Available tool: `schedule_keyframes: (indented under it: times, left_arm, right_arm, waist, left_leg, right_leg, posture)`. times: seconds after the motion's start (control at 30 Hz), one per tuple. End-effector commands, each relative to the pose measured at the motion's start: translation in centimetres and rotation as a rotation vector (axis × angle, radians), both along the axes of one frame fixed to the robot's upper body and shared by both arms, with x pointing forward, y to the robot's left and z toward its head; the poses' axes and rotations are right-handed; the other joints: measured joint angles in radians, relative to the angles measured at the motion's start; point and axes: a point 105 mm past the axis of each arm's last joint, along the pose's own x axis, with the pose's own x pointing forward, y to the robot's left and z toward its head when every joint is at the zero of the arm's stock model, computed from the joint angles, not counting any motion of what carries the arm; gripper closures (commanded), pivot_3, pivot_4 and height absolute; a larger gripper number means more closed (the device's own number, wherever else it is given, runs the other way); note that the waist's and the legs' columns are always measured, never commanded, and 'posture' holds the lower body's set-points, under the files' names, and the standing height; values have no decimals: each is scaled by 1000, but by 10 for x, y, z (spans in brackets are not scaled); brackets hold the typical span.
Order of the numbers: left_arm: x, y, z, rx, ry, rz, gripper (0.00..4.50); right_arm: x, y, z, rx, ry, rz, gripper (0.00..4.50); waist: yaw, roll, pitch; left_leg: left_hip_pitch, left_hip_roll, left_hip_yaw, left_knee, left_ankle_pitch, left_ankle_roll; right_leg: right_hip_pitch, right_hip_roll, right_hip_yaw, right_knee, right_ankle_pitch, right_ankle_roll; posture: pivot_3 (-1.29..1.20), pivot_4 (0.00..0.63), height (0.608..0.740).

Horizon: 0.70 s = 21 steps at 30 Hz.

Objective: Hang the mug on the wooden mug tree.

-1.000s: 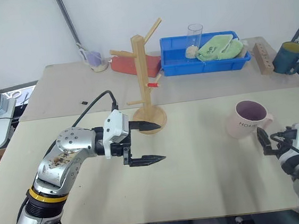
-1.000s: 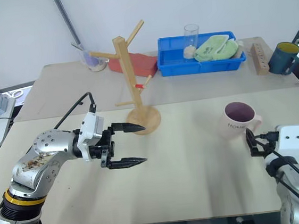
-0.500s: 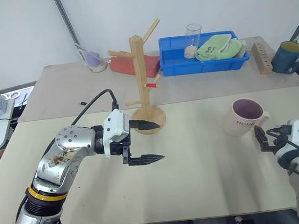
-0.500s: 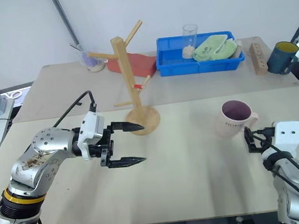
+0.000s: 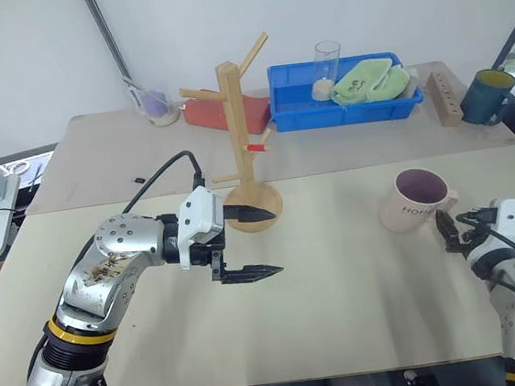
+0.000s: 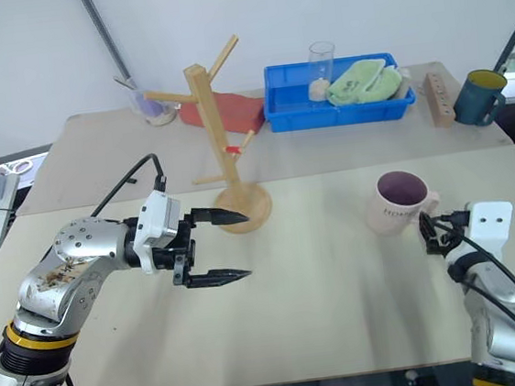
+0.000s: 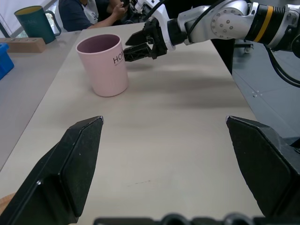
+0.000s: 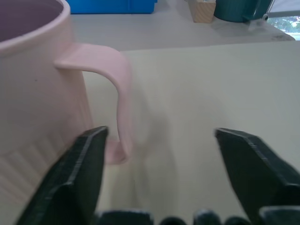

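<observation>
The right gripper is reaching for the mug, its fingers spread with the handle between them, so next they should squeeze it; the left gripper waits open.

Mug, right of centre: smooth ceramic, pale pink with a soft sheen and a purplish inside. Mug tree, upper centre: light, unvarnished-looking wood with a matt grain, one peg tipped red. Tabletop: flat, matt beige board. Blue tray, upper right: glossy moulded plastic, holding a soft green cloth and a clear glass. Dark teal mug, far right: glazed with a yellow rim. Left hand, centre left: matt black fingers on a white plastic housing; the arm behind is scuffed silver metal.
</observation>
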Motion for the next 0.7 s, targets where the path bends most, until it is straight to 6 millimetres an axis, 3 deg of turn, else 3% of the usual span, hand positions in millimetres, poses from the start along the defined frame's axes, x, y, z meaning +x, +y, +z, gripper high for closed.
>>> schedule_keyframes:
  times: [0.03, 0.1, 0.27, 0.53, 0.7]
  left_arm:
    - [0, 2, 5, 2, -38, 4, 0]
    - [0, 2, 5, 3, -39, 6, 0]
    - [2, 2, 6, -5, -43, 26, 0]
    - [13, 16, 11, -48, -28, 148, 0]
    - [10, 45, 14, -85, 15, 276, 0]
  right_arm:
    - [6, 4, 12, -5, -62, 31, 2180]
    - [8, 5, 12, 6, -70, 39, 2855]
    - [13, 10, 15, 9, -93, 78, 4473]
    - [14, 25, 38, -136, -126, 210, 4473]
    - [15, 70, 82, -479, -136, 517, 4473]
  waist:
    - [0, 0, 0]
    - [-1, 0, 0]
    - [-2, 0, 0]
    - [-3, 0, 0]
    - [-13, 0, 0]
  left_leg:
    - [0, 0, 0, 0, 0, 0]
    - [0, 0, 0, 0, 0, 0]
    - [1, 0, 0, 0, 0, 0]
    - [3, 0, 1, 0, 0, 0]
    - [6, -1, 2, -1, 0, 0]
  right_leg:
    - [0, 3, 4, 0, 0, 0]
    - [0, 13, 18, 0, 0, 0]
    - [0, 14, 22, 0, 0, 0]
    - [0, 15, 26, 1, 0, 0]
    - [-1, 17, 32, 2, 0, 0]
  posture:
    - [0, 150, 740]
    - [0, 150, 740]
    - [0, 150, 740]
    - [0, 150, 740]
    - [0, 150, 740]
